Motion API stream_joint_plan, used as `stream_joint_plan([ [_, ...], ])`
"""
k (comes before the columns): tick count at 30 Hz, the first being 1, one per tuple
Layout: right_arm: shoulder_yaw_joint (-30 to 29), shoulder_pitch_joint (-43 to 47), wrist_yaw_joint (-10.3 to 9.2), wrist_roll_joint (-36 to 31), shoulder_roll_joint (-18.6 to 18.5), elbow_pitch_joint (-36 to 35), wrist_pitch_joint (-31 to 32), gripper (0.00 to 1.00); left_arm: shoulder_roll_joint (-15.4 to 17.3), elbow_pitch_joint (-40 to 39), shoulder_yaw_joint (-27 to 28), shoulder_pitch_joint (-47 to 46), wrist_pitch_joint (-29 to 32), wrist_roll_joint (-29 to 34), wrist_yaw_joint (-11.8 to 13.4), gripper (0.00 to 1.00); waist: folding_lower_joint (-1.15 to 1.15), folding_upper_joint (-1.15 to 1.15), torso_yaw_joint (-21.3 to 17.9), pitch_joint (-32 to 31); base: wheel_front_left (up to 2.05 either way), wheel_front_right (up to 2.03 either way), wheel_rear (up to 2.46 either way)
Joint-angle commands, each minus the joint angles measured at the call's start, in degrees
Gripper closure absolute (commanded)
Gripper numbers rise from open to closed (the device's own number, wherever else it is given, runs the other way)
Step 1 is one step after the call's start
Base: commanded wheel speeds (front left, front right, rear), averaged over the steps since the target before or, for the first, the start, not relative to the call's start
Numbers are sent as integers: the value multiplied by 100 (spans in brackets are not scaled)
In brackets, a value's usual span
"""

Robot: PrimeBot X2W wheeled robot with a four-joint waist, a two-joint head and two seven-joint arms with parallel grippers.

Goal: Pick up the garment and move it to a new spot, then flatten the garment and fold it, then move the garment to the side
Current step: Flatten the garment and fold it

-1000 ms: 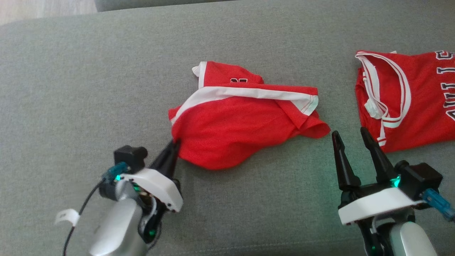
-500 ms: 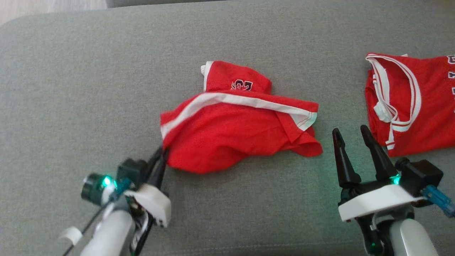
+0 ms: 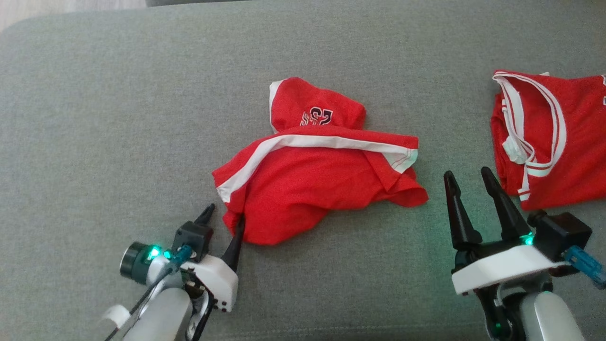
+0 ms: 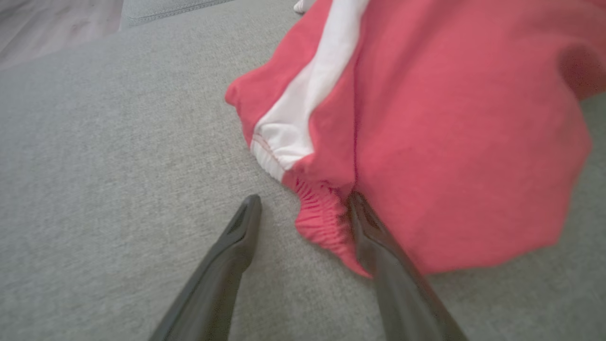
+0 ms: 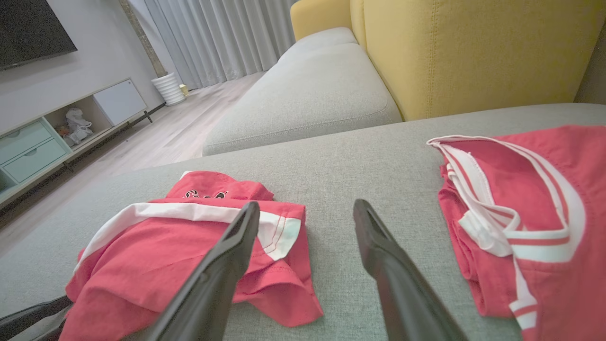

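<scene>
The garment (image 3: 312, 184), red shorts with a white side stripe and a dark emblem, lies crumpled in the middle of the grey cushion (image 3: 118, 118). My left gripper (image 3: 224, 214) stands open at its near-left corner. In the left wrist view the gathered red waistband of the garment (image 4: 450, 118) lies between the fingers of the left gripper (image 4: 304, 198), against the right one. My right gripper (image 3: 466, 172) is open and holds nothing, just right of the garment's right edge. In the right wrist view the right gripper (image 5: 307, 204) points at the bare cushion between the garment (image 5: 189, 246) and the second jersey.
A second red jersey (image 3: 558, 142) with white and red trim lies at the right edge of the cushion; in the right wrist view the jersey (image 5: 535, 213) sits below a yellow backrest (image 5: 473, 47). Wooden floor (image 5: 165, 132) lies beyond the cushion's far edge.
My left gripper pulled the garment's corner left and toward me, then opened and let it go. The right gripper kept still and open. The camera shifted slightly.
</scene>
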Motion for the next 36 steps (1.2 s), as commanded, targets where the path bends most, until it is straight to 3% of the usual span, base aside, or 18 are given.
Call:
stream_joint_plan([
  [1,109,-205,39,-2,-20,-218,4,0,54,-10,181,-13,33,-50,-1,0,0,0,18,-26,0,0,0],
  [18,-13,-204,39,-349,-20,-564,7,0,-36,-2532,1339,962,23,-624,278,0,0,0,327,-537,0,0,0],
  [26,-24,-69,39,-599,-20,-670,143,0,112,-2863,1813,1161,29,-899,364,0,0,0,396,-772,0,0,0],
  [36,-9,215,39,-599,-20,-797,264,0,335,-3107,1896,1452,368,-1070,353,0,0,0,356,-935,0,0,0],
])
